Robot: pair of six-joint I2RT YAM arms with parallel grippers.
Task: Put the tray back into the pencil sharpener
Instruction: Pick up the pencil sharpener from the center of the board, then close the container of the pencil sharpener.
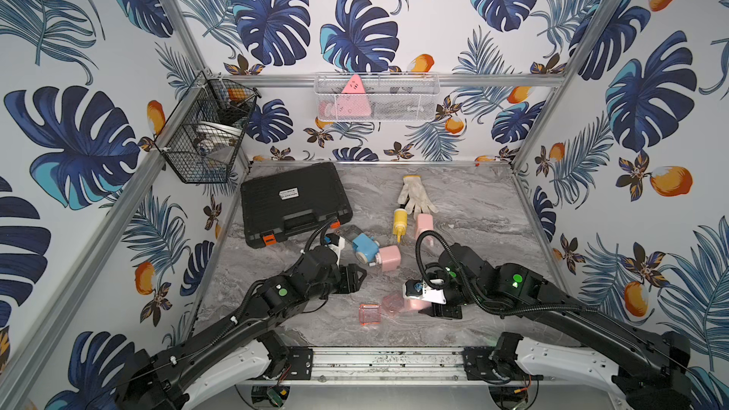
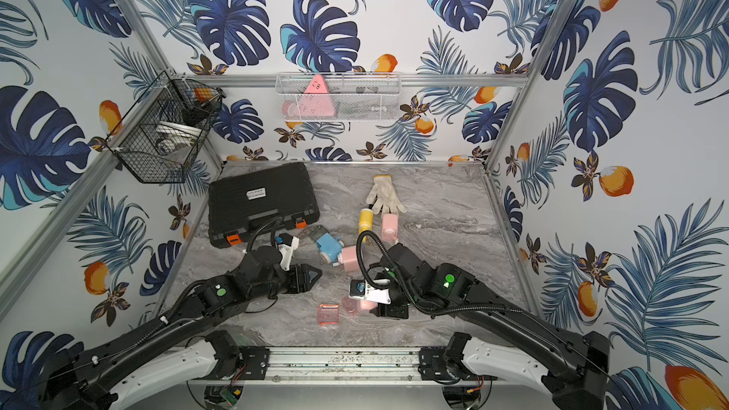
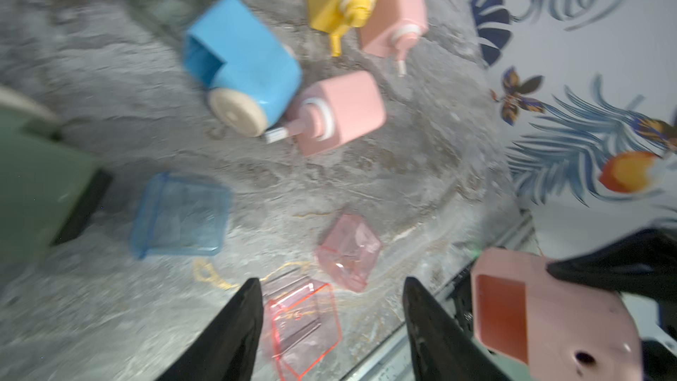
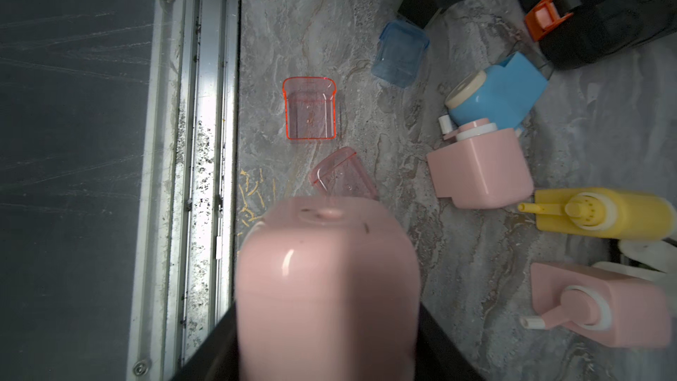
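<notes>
While right jaws grip sharpener (image 4: 326,280), tray (image 3: 302,328) lies near left jaws.

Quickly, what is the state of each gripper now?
Left gripper: open, holding nothing.
Right gripper: closed on the pink pencil sharpener.

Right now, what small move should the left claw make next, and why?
Probably lower the left claw and close on the red-rimmed tray: the claw is open, the tray lies loose just beneath it, and the right claw holds the pink sharpener with its slot empty.
</notes>
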